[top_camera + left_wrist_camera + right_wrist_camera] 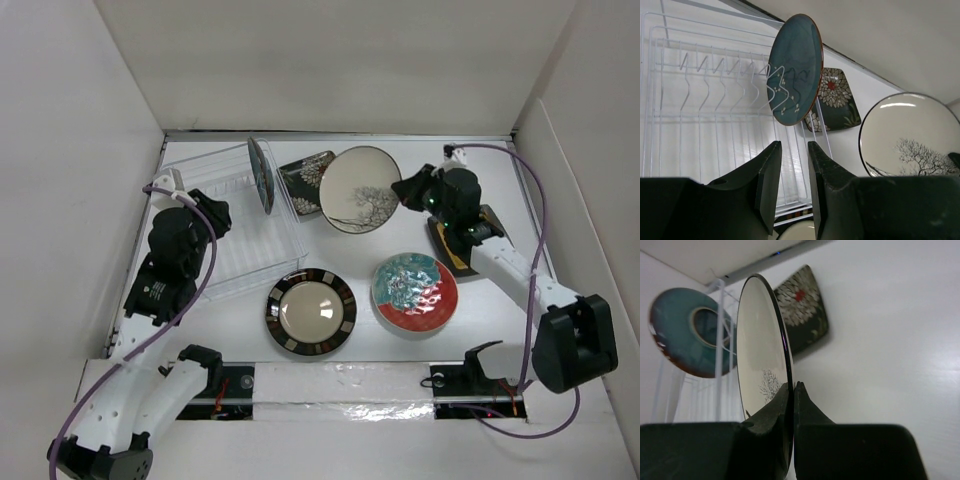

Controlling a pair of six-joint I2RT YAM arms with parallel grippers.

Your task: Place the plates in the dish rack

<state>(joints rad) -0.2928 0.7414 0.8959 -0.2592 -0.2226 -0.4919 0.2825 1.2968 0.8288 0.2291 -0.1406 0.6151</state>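
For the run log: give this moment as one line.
right gripper: shut on tree plate | left gripper: open, empty, over rack | racked: teal plate

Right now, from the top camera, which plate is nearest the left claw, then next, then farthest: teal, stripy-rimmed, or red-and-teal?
1. the teal plate, upright in the dish rack, just right of the left claw.
2. the striped-rim plate, flat, front middle.
3. the red-and-teal plate, flat, farther right.
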